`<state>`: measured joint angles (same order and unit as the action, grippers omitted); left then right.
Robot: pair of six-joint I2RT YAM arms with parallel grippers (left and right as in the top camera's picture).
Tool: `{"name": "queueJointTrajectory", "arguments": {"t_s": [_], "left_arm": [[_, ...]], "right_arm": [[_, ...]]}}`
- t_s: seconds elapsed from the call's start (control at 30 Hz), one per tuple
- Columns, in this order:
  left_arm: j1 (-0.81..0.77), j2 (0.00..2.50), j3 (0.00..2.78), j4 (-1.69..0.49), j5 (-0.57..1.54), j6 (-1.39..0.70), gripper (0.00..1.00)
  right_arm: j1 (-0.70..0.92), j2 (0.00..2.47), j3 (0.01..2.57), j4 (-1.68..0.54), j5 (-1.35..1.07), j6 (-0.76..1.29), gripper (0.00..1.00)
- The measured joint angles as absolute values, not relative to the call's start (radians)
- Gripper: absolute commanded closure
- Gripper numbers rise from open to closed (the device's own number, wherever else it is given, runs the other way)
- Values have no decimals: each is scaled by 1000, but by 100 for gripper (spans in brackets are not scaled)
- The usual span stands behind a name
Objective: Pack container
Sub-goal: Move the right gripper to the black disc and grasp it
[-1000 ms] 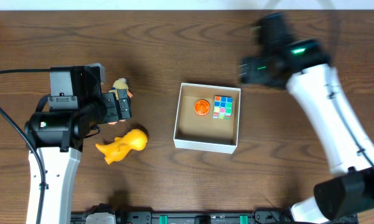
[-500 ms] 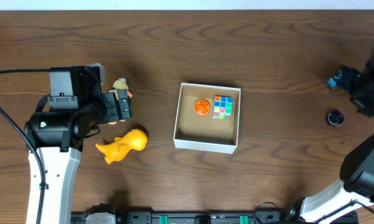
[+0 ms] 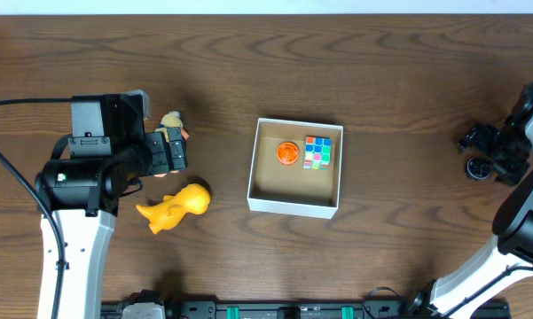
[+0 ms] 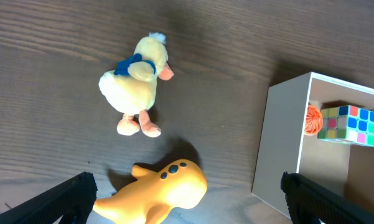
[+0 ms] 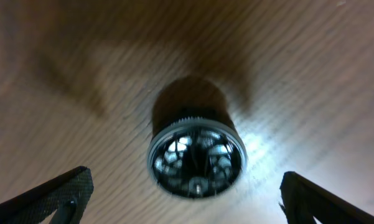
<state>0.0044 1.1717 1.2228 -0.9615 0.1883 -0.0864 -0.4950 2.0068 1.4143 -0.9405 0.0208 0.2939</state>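
No legible text, labels, brand marks or numbers in any view. The puzzle cube [image 3: 317,151] shows plain coloured squares only; the white container [image 3: 293,205] walls are unmarked.

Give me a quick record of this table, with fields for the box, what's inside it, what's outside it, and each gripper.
container: square white-walled box with brown cardboard floor, mid-table
inside: orange ball and multicoloured puzzle cube, side by side near the far wall
outside, left: pale yellow plush duck; yellow spotted rubber animal
outside, right: small round black object with shiny face
left gripper: open, above the yellow toys, holding nothing
right gripper: open, over the round object, holding nothing
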Motion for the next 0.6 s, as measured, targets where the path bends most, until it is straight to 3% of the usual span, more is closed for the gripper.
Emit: {"name": "queueJointTrajectory", "arguments": {"t_s": [0.2, 0.37, 0.6], "left_arm": [[4, 1172, 1223, -961, 188, -86, 2], [4, 1172, 1223, -962, 188, -86, 2], [4, 1172, 1223, -962, 188, -86, 2]], "right_arm": [[-495, 2008, 1329, -844, 14, 263, 4], [-495, 2008, 1314, -823, 11, 247, 21], [-495, 2008, 1314, -801, 7, 244, 23]]}}
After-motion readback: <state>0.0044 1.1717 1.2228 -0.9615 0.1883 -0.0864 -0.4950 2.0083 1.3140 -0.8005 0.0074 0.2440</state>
